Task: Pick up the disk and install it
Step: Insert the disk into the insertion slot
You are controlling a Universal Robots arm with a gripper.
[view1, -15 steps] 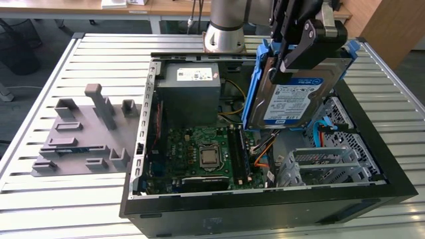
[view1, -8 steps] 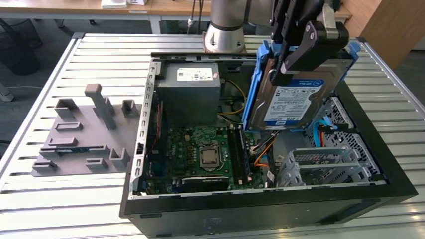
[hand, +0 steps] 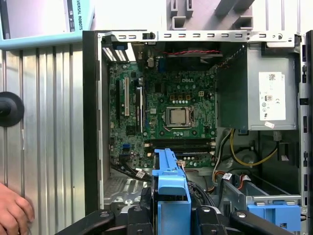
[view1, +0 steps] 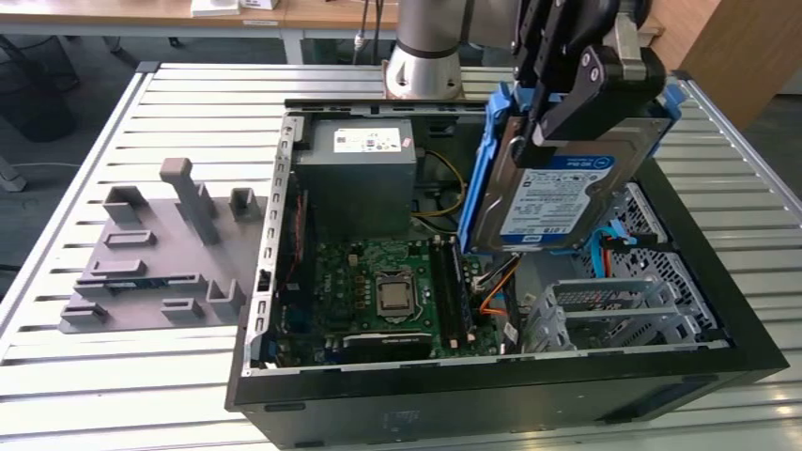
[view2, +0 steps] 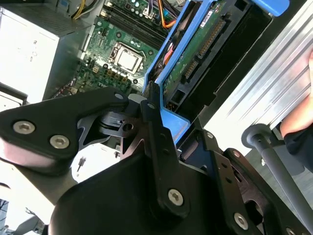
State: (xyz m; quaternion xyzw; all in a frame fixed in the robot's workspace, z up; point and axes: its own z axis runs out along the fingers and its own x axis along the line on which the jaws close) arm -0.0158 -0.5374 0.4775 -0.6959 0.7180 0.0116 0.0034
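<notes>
Right now the gripper, upper right of the exterior view, clamps the disk by its top edge; its long axis hangs steeply downward, above the drive cage at lower right.

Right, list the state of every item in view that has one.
disk, held in the air over the open case, tilted, not yet seated.
gripper, shut on the disk.
computer case, lying on its side, side panel off.
processor, bare, no cooler on it.
power supply, mounted inside the case.
</notes>
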